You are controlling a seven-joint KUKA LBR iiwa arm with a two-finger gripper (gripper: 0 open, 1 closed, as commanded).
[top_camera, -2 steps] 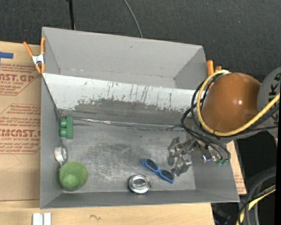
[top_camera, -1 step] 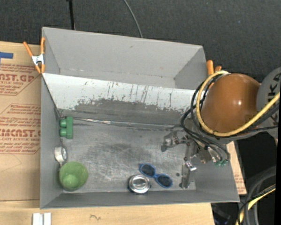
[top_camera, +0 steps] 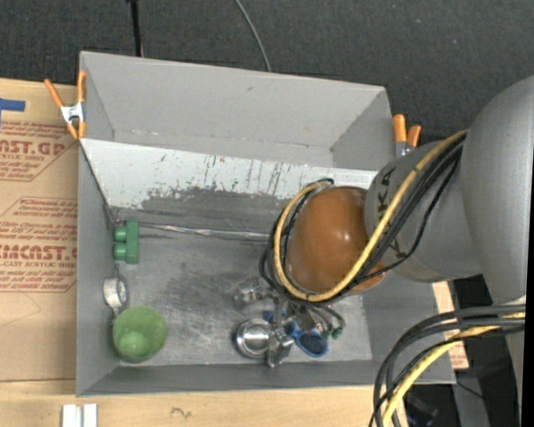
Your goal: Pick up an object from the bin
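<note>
One view, camera view from above: arm comes in from the right with its orange cover [top_camera: 328,238] over the wrist, and the gripper [top_camera: 283,329] is down low at the bin's front-right.
Grip state: honestly can't tell if it's open or shut, the wrist and cables are in the way.
Nearest things: shiny silver round piece [top_camera: 253,339] just left of it, blue thing [top_camera: 312,343] just right, clear bit [top_camera: 247,295] behind. My guess is one of these is the target, hence the low pose.
Left side: green block [top_camera: 125,242], small silver piece [top_camera: 114,292] and green round lump [top_camera: 138,333], all tucked along the left wall, well apart from the gripper.
Surface: bin [top_camera: 192,276] floor is scuffed grey metal with sloped walls, probably why stuff settles at the edges.
Room: plenty of bare floor mid-bin.
</note>
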